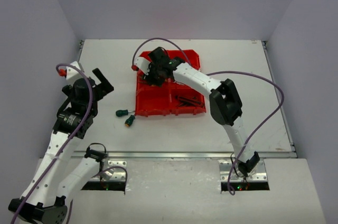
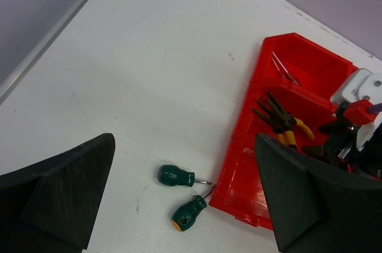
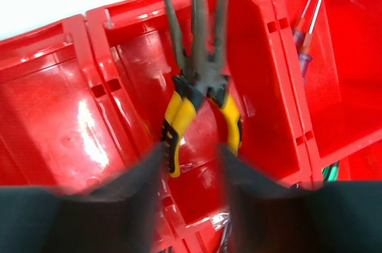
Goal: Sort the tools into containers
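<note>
The containers are one red block of bins (image 1: 158, 105) (image 2: 239, 166) (image 3: 59, 98) at mid-table. My right gripper (image 1: 153, 74) (image 3: 190, 153) hangs over a back left compartment, its jaws apart, and yellow-and-black pliers (image 3: 179, 110) (image 2: 287, 131) lie in that compartment just beyond its fingertips. A red-handled screwdriver (image 3: 307, 29) lies in the neighbouring compartment. Two green screwdrivers (image 1: 122, 112) (image 1: 130, 121) (image 2: 175, 175) (image 2: 188, 212) rest on the table against the block's left front corner. My left gripper (image 1: 103, 82) (image 2: 184, 145) is wide open above them, holding nothing.
Thin silver tools (image 2: 283, 67) lie in an end compartment, and dark tools (image 1: 186, 100) in the front right one. The right arm's purple cable (image 1: 158, 40) loops over the block's back. A metal rail (image 1: 185, 154) runs along the table's near edge.
</note>
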